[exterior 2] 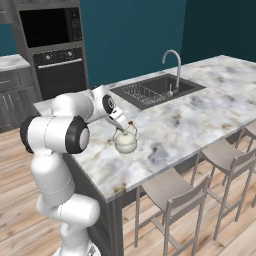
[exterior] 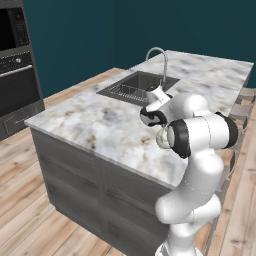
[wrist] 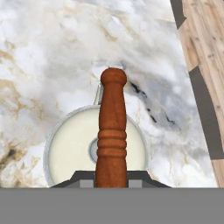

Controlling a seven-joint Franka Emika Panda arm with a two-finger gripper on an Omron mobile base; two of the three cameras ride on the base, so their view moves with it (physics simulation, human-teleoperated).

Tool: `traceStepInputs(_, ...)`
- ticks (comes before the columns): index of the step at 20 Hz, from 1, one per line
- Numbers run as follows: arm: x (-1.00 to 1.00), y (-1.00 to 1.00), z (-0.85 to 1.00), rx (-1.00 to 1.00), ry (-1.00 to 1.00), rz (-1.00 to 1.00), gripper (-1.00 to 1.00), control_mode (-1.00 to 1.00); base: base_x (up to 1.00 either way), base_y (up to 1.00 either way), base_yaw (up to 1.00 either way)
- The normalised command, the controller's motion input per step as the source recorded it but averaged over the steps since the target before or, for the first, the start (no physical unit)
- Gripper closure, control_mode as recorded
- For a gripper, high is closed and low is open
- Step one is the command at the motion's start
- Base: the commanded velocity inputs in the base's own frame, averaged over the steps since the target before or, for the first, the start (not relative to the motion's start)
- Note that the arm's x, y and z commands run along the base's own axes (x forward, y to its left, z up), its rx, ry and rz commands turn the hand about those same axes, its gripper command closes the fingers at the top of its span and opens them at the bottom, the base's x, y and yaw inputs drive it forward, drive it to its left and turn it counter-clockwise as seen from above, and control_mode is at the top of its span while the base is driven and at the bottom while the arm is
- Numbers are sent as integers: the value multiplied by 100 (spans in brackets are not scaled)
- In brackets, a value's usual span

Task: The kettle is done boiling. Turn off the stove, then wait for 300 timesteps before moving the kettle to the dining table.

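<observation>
- Gripping the reddish-brown turned handle (wrist: 112, 131) of the small cream-white round kettle (exterior 2: 125, 142), the two-finger gripper (exterior 2: 121, 124) is clamped shut on it.
- Kettle sits at the white-grey veined marble top of the dining table (exterior 2: 200, 107), near its front edge; contact cannot be confirmed.
- Dark sink basin (exterior 2: 155, 89) and arched steel tap (exterior 2: 173, 67) lie beyond.

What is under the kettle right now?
The kettle, held by its handle in the shut gripper, hangs over the dining table marble. Its body hides whether the base touches the top.
</observation>
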Motion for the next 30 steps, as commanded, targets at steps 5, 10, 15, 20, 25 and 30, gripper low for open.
traceStepInputs(5, 2, -6, -13, 0, 0, 0, 100, -100, 0, 0, 0)
traceStepInputs(10, 2, -4, -15, 0, 0, 0, 100, -100, 0, 0, 0)
traceStepInputs(15, 3, -2, -14, 0, 0, 0, -100, -100, 0, 0, 0)
traceStepInputs(20, 0, -2, -1, 0, 0, 0, -100, -100, 0, 0, 0)
traceStepInputs(25, -1, -5, 0, 0, 0, 0, -100, -100, 0, 0, 0)
traceStepInputs(30, -3, -4, 0, 0, 0, 0, -100, -100, 0, 0, 0)
